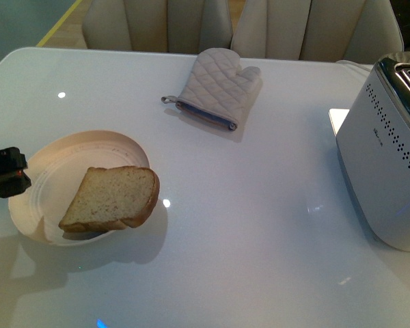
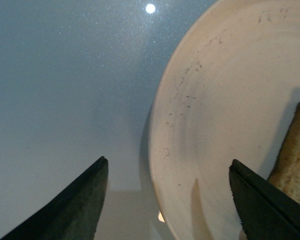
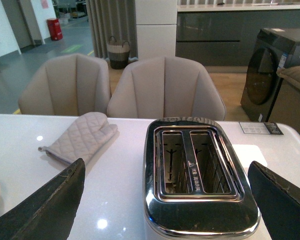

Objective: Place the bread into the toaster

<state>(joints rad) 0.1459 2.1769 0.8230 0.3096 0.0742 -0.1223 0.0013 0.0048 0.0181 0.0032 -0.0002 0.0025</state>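
Slice of light brown speckled bread [image 1: 113, 197] with a darker crust lies on a round, pale cream plate [image 1: 55, 164] at the near left of the glossy white worktop [image 1: 260, 205]. It sits toward the plate's toaster-side rim. One rounded end overhangs the rim and looks slightly raised. Not gripped.

Boxy white toaster [image 1: 386, 171], dotted side and chrome top, stands at the far right edge of the front view, well apart from the plate. The right wrist view shows both slots [image 3: 195, 160] open and empty. A quilted grey oven mitt [image 1: 215, 89] lies at the far side of the worktop, between the two, clear of the likely path.

Left pincer [image 2: 168, 161]: spread and holding nothing. It is low at the plate's outer rim, on the side away from the toaster. One finger is over bare worktop, the other over the plate with the crust just beside it. In the front view it shows only as a small black shape at the plate's left edge.

Right pincer [image 3: 166, 164]: spread and empty, held level, back from the toaster and higher than it, pointing across the table towards the chairs. It is not seen in the front view.

Judgement: the step in hand is the approach to the pick, with the grasp not yet made. The next move calls for the left pincer to shift across the plate until both fingers bracket the slice. The overhanging end looks the easiest purchase. Squeeze lightly, as the crumb likely crushes. Then lift, carry across, and turn the slice edge-down in line with a slot.
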